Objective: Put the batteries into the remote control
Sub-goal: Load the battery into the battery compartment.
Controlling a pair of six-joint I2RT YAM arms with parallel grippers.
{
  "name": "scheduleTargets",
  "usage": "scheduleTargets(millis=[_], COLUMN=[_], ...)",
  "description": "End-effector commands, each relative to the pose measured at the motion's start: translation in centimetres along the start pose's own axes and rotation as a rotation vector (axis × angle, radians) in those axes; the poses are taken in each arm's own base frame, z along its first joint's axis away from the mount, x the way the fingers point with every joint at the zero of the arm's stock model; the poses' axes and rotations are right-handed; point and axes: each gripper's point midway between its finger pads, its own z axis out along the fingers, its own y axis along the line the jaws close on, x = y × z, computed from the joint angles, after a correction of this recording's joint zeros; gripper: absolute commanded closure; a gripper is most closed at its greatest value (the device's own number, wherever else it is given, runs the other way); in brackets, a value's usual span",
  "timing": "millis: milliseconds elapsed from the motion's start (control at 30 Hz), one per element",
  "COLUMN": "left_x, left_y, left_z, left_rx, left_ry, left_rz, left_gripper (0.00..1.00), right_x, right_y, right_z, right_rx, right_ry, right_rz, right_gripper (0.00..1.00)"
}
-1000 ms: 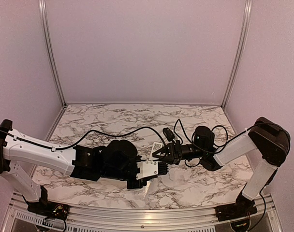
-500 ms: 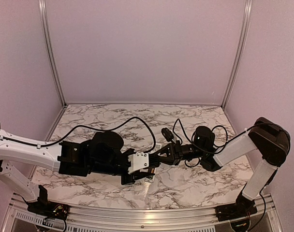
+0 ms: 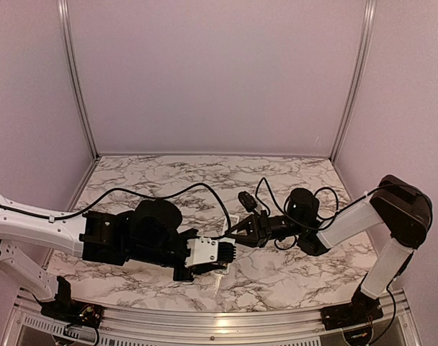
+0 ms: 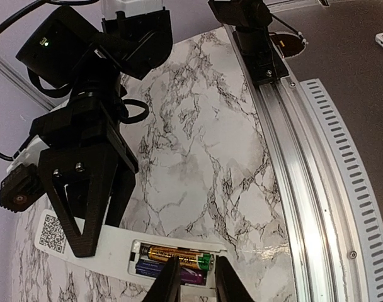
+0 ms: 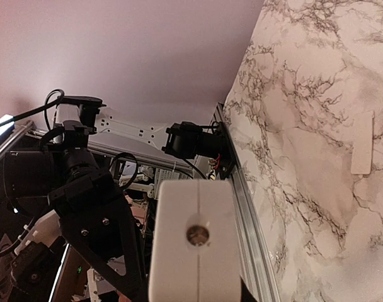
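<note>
Left wrist view: right gripper (image 4: pixel 94 236) clamps the label end of the remote control (image 4: pixel 106 246), likely light, stiff, slick; batteries (image 4: pixel 179 255) lie in its compartment (image 4: pixel 135 253) beneath the slightly parted, empty left gripper (image 4: pixel 194 283).

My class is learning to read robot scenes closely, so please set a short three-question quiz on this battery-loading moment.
1. True or false: the right gripper grips the remote.
2. How many batteries sit in the compartment? A none, B one, C two.
3. Fill in: the loose white panel lies on the ____.

Key: 1 true. 2 C, one gold and one bluish, side by side. 3 table.
</note>
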Motion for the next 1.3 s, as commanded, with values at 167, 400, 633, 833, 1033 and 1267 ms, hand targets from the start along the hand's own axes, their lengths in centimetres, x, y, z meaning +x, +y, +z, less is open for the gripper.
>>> scheduleTargets(millis=[167, 400, 633, 833, 1033, 1267], left_x=[2.6, 3.2, 3.7, 2.9, 2.2, 1.9], left_y=[-1.8, -1.5, -1.0, -0.3, 0.1, -0.4], left_z=[1.3, 1.6, 1.8, 1.4, 0.7, 0.8], left_rx=[0.048, 0.029, 0.002, -0.028, -0.060, -0.045], left_ry=[0.106, 0.134, 0.165, 0.137, 0.105, 0.091], left_rz=[0.037, 0.041, 0.040, 0.039, 0.045, 0.057], left_gripper=[0.80, 0.82, 0.84, 0.83, 0.78, 0.78], right_x=[-0.4, -0.5, -0.5, -0.5, -0.4, -0.5], right_y=[1.5, 1.7, 1.6, 1.5, 1.3, 1.2], right_z=[1.0, 1.1, 1.1, 1.1, 1.1, 1.2], right_rx=[-0.032, -0.036, -0.033, -0.031, -0.028, -0.026], right_ry=[0.023, 0.025, 0.023, 0.024, 0.023, 0.022], right_rz=[-0.055, -0.059, -0.057, -0.054, -0.053, -0.051], right_gripper=[1.00, 1.00, 1.00, 1.00, 1.00, 1.00])
